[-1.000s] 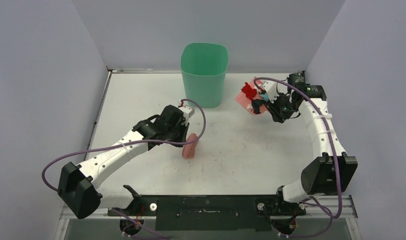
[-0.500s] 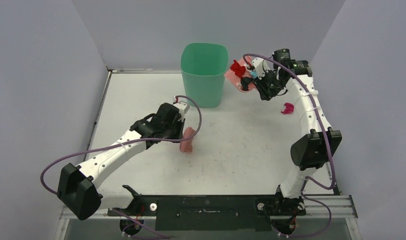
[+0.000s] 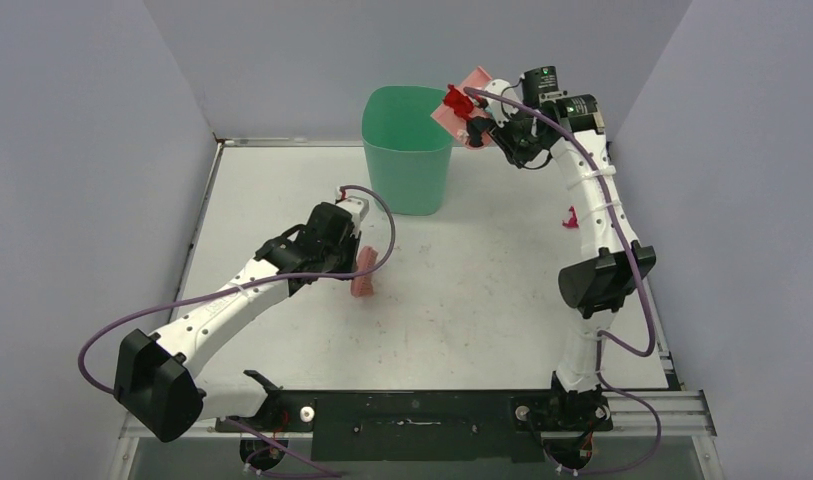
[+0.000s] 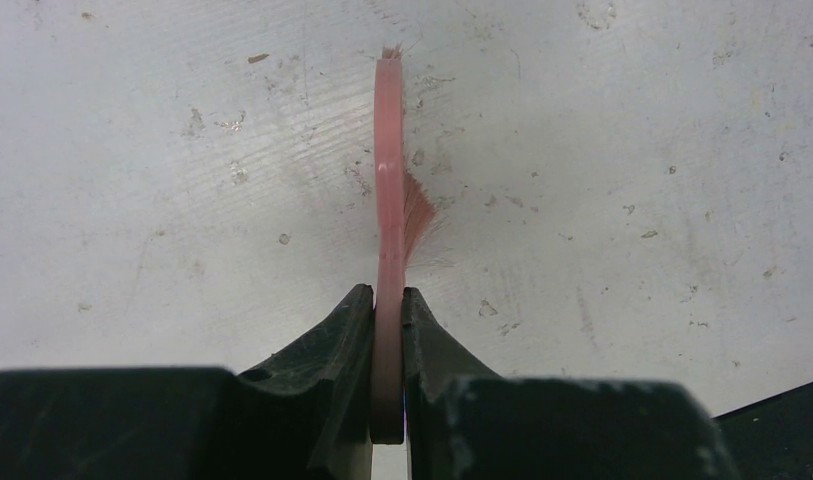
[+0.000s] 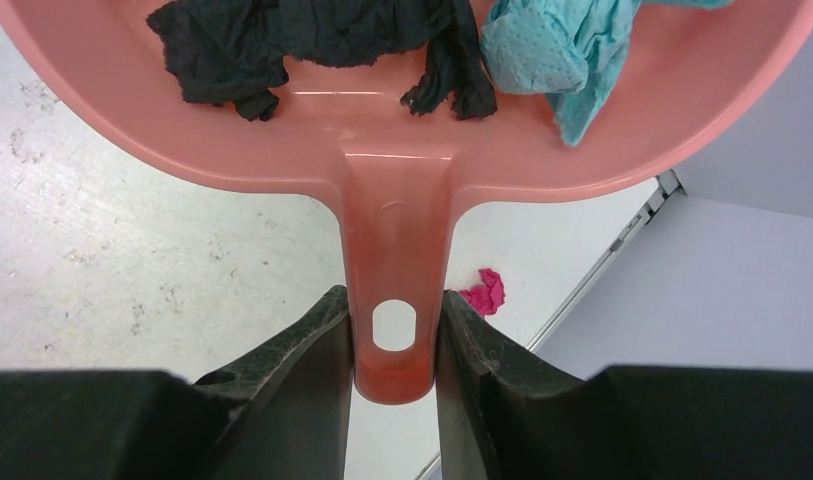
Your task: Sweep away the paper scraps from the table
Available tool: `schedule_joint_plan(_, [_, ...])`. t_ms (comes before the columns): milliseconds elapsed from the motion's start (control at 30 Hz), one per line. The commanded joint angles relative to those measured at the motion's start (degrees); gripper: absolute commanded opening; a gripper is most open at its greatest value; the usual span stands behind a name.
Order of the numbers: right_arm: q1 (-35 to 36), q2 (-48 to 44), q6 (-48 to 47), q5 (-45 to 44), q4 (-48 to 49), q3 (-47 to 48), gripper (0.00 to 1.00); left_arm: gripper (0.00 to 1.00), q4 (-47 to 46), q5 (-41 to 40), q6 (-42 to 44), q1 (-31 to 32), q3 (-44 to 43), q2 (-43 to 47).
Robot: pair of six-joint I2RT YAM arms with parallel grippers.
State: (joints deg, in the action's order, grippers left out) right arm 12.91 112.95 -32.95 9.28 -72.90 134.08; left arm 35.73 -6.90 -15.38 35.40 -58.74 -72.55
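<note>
At the green bin's [image 3: 407, 150] right rim the right hand [image 5: 394, 312] clamps the handle of the raised pink dustpan [image 5: 397, 190] loaded with paper scraps [image 5: 232, 45], one magenta scrap [image 3: 572, 217] lies on the surface [image 3: 482, 290] right of the bin, and the left hand [image 4: 387, 297] pinches the pink brush [image 4: 387, 170] in front of it.

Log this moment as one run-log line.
left gripper: shut on brush | right gripper: shut on dustpan, held high beside bin rim | in dustpan: black scrap, light blue scrap, red scrap | magenta scrap: on table
</note>
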Motion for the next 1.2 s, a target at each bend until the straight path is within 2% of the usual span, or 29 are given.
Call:
schedule_joint_plan(0, [2.6, 2.6, 3.2, -8.0, 0.5, 4.6, 0.05, 0.0, -1.1, -0.6, -0.2, -0.3, -1.1, -0.6])
schedule_joint_plan(300, [7.0, 3.5, 6.3, -25.4, 14.1, 7.8, 0.05, 0.0, -1.2, 1.5, -0.6, -0.4, -1.1, -1.6])
schedule_joint_plan(533, [14.1, 5.8, -3.2, -40.8, 22.1, 6.6, 0.05, 0.0, -0.8, 2.1, -0.6, -0.4, -1.2, -2.1])
schedule_joint_plan(633, [17.2, 7.2, -12.6, -52.6, 31.0, 3.6, 0.05, 0.0, -0.7, 2.5, -0.6, -0.4, -1.2, -2.2])
schedule_joint_plan(700, [18.5, 7.9, -21.3, -61.0, 43.1, 1.4, 0.05, 0.0, -0.7, 2.6, -0.6, -0.4, -1.1, -2.2])
schedule_joint_plan(767, [19.3, 8.0, -30.1, -64.5, 52.7, -0.3, 0.05, 0.0, -0.7, 2.8, -0.6, -0.3, -1.1, -2.3])
schedule_joint_plan(933, [19.6, 6.4, -45.4, -66.4, 66.3, -7.0, 0.05, 0.0, -0.6, 2.9, -0.6, -0.3, -1.2, -2.2])
schedule_joint_plan(1167, [19.7, 2.5, -57.3, -65.1, 79.0, -14.9, 0.05, 0.0, -0.5, 3.2, -0.6, -0.4, -1.3, -2.0])
